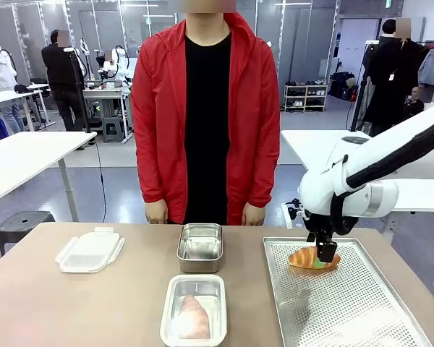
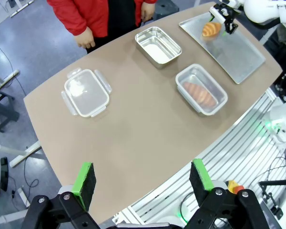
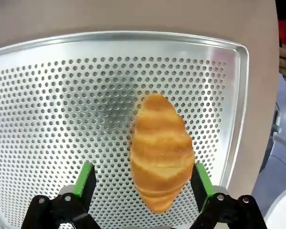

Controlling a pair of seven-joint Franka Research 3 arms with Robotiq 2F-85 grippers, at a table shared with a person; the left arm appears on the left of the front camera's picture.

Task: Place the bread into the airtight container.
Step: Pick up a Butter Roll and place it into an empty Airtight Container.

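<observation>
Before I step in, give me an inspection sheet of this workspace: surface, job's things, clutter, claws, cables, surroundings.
Surface: brown table, with a perforated metal tray at its right end.
Job's things: croissant lying on the tray; clear container near the front edge, open, holding one bread piece; clip lid lying apart at the left.
Clutter: empty steel container behind the clear one.
Claws: right claw open, fingers either side of the croissant; left claw open, high above the near table edge, holding nothing.
Cables: loose cables on the floor beside the table.
Surroundings: person in a red jacket standing at the far side; stool beyond the left corner.
</observation>
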